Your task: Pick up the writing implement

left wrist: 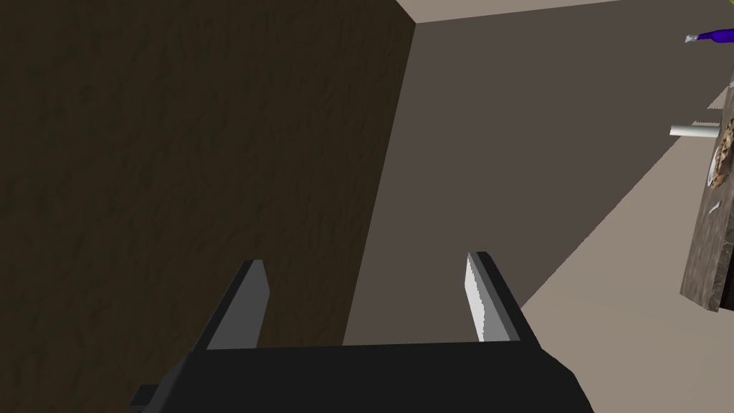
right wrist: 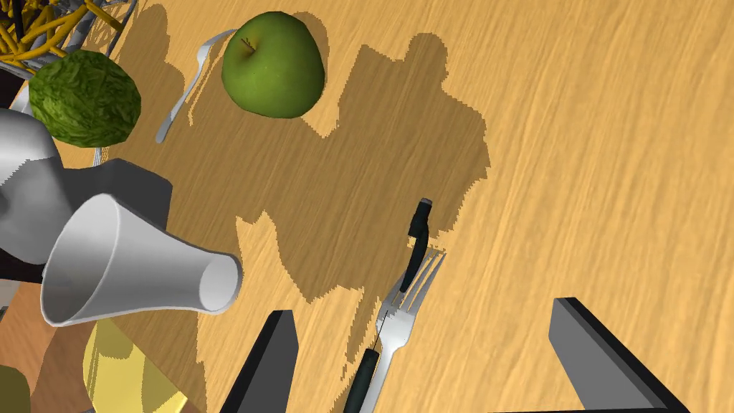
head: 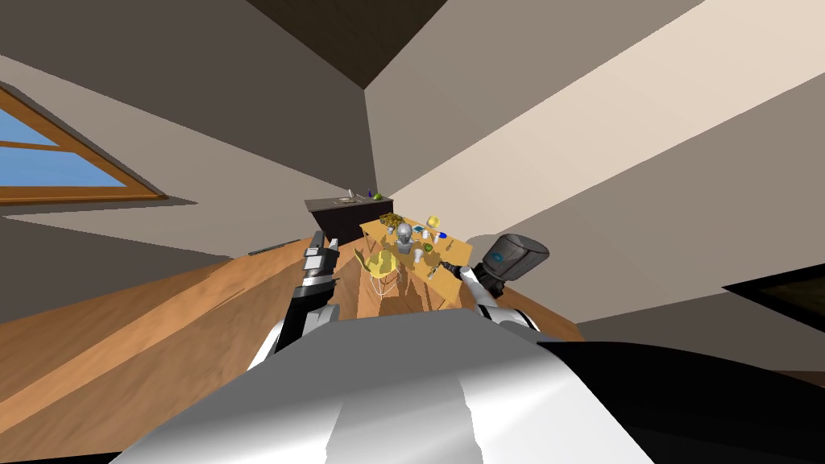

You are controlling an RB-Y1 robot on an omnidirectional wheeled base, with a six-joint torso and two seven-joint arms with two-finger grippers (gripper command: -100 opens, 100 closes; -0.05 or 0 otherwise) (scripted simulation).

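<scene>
Approach step. The right gripper [right wrist: 424, 310], fingers apart, is being held over the dark pen [right wrist: 417, 228], which is lying across a fork [right wrist: 401, 319] at lower centre; descent and closing are probably being called for next. The left gripper [left wrist: 365, 262] is being held spread, idle.

Head camera high, far from table [head: 453, 251]; right wrist close above it.

Wood floor [head: 145, 322], taupe walls [head: 242, 97], wood-framed window [head: 48, 161], light wooden table [right wrist: 609, 143], perhaps a dark counter [head: 332, 216] behind

pen [right wrist: 416, 240] on fork [right wrist: 400, 317], both on table [right wrist: 609, 143]
</scene>
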